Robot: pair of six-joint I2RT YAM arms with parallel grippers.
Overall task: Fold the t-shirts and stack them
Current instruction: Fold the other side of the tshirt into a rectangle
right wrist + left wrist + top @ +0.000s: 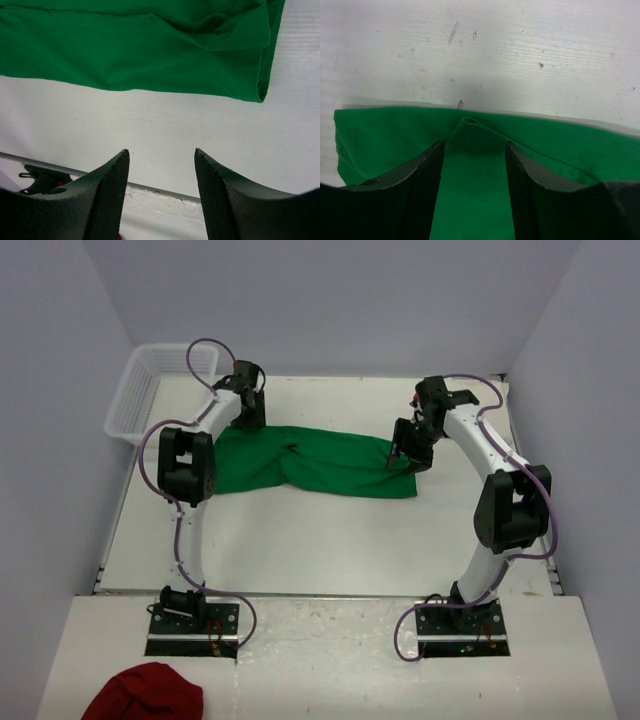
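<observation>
A bright green t-shirt [320, 465] lies folded into a long strip across the middle of the table. My left gripper [247, 423] points down at the strip's far left edge. In the left wrist view, a raised ridge of the green t-shirt [570, 145] fills the gap of my left gripper [474, 144] from one finger to the other. My right gripper [405, 455] hangs over the strip's right end. In the right wrist view, my right gripper [161, 151] is open over bare table with nothing between its fingers. The green t-shirt [135, 55] lies beyond the fingertips.
A white mesh basket [135, 390] stands at the far left corner of the table. A dark red cloth [145, 695] lies on the near ledge by the left arm's base. A metal rail [150, 189] marks the table's near edge.
</observation>
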